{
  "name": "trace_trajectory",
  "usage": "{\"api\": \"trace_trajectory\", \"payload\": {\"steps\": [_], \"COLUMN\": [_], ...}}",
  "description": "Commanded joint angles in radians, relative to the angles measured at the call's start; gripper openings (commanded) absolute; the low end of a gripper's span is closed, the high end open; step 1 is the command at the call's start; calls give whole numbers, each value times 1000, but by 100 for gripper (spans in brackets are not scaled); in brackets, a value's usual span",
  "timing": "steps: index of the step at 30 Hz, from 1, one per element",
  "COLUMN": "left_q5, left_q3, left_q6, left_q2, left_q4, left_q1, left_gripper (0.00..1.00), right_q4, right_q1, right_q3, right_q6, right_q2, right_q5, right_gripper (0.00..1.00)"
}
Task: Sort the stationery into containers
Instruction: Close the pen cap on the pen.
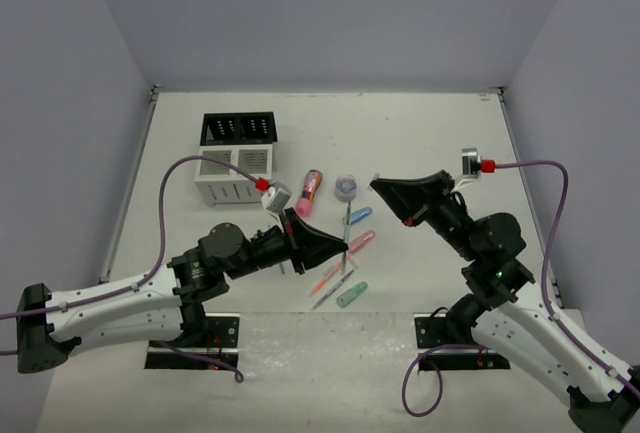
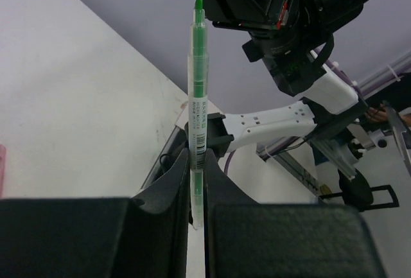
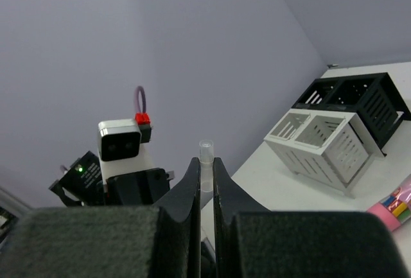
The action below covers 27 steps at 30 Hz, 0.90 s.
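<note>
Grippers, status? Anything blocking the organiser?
Left gripper shut on green pen. Right gripper shut on thin clear-tipped piece. Nothing over organiser.

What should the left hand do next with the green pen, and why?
Probably carry it over to the organiser and line it up above a slot. The left hand is shut on the green pen, which sticks out past its fingertips, and the organiser stands farther back to its left.

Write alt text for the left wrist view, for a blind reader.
The left end effector grips a green pen upright between its black fingers, with the green tip pointing up. Behind it the black and white right arm reaches over the white table, in front of a lilac wall.
</note>
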Motion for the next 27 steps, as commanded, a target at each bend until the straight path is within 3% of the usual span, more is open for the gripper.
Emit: {"api": "trace_trajectory", "payload": {"steps": [1, 12, 27], "left_q5": [86, 86, 115], "left_q3": [7, 21, 32], "left_q6": [-53, -55, -49], "left_q2": [49, 81, 94], "left_q4": [191, 164, 131], "left_q1": [-6, -6, -6], "left_gripper": [0, 0, 0], "right_q4": [53, 71, -5], "right_q1": [5, 5, 5], "right_q3": [45, 27, 62], "right_q6": [-49, -57, -83], "right_q2": [6, 35, 19], "right_q5": [-95, -182, -183], "right_gripper": [0, 0, 0]}}
